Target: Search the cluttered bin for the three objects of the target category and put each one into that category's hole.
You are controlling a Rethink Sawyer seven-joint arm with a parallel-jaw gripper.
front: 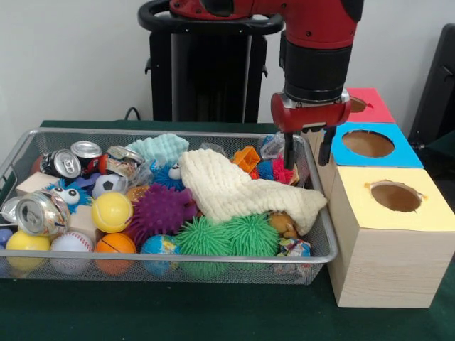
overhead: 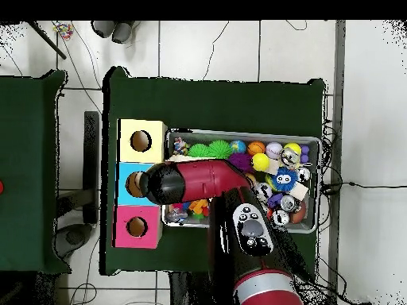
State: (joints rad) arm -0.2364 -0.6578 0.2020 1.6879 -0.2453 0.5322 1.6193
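Note:
The bin (front: 323,245) is a wide silver wire-mesh basket full of clutter; it also shows in the overhead view (overhead: 319,159). My gripper (front: 308,160) hangs above the bin's far right corner, next to the blue-topped box (front: 405,145). It is open with nothing between its fingers (front: 289,155). In the overhead view the arm's end (overhead: 165,184) covers the gripper. A cream knit cloth (front: 227,188) lies across the bin's middle and hides what is under it. Three wooden boxes stand in a row beside the bin, each with a round hole: red top (front: 377,106), blue top, yellow top (front: 434,209).
In the bin lie green spiky balls (front: 206,238), a purple spiky ball (front: 165,211), a yellow ball (front: 111,212), an orange ball (front: 114,245), a soccer ball (front: 109,185), crushed cans (front: 43,214), an orange toy (front: 246,158) and a teal cloth (front: 160,148).

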